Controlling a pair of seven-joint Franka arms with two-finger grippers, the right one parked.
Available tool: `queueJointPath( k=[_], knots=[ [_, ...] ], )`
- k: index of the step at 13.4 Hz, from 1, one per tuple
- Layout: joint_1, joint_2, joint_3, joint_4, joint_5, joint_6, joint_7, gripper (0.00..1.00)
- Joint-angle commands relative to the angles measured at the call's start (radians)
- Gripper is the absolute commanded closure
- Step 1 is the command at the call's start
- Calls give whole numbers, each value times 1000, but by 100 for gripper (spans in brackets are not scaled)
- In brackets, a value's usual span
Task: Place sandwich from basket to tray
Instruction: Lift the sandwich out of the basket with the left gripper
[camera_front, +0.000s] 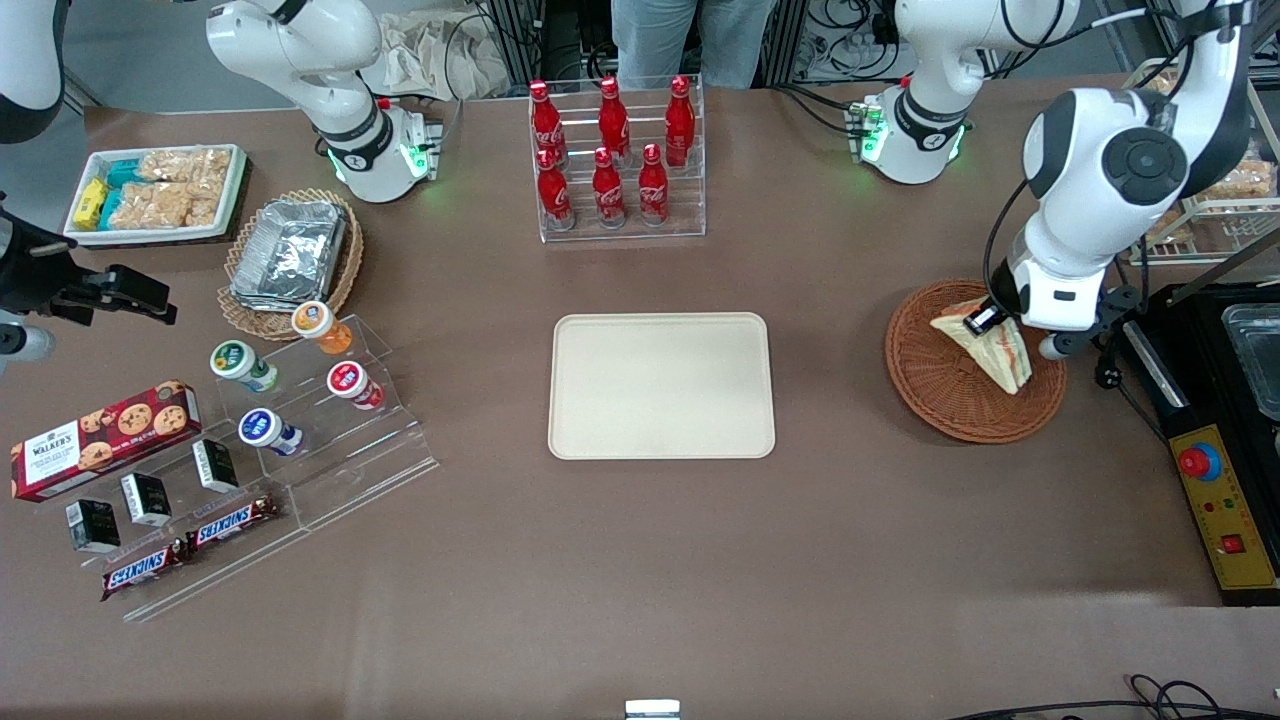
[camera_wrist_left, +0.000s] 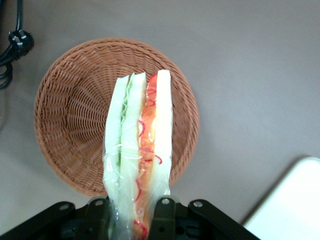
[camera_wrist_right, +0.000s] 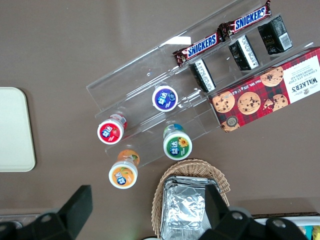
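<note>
wicker basket (camera_front: 975, 362) sits toward the working arm's end of the table, sandwich (camera_front: 985, 345) over it, pinched at one end by the gripper (camera_front: 985, 320); wrist view shows the fingers (camera_wrist_left: 162, 220) clamped on the wrapped wedge (camera_wrist_left: 140, 150) above the basket (camera_wrist_left: 70, 125). judged step: lift and carry. it should rise clear of the rim first, stay level with a firm grip, then move sideways to the beige tray (camera_front: 662, 386), well apart, and lower before releasing.
</note>
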Motion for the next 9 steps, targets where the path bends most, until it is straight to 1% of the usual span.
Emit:
queueJointPath(
  k=[1, 3, 6, 8, 9],
  knots=[
    [-58, 30, 7, 140, -36, -124, 89, 100],
    [-112, 32, 7, 165, -61, -119, 115, 100],
    [-234, 61, 7, 189, -61, -79, 134, 100],
    [-285, 85, 7, 217, -59, -78, 143, 100],
    [-310, 114, 7, 257, -59, -89, 176, 100]
  ],
)
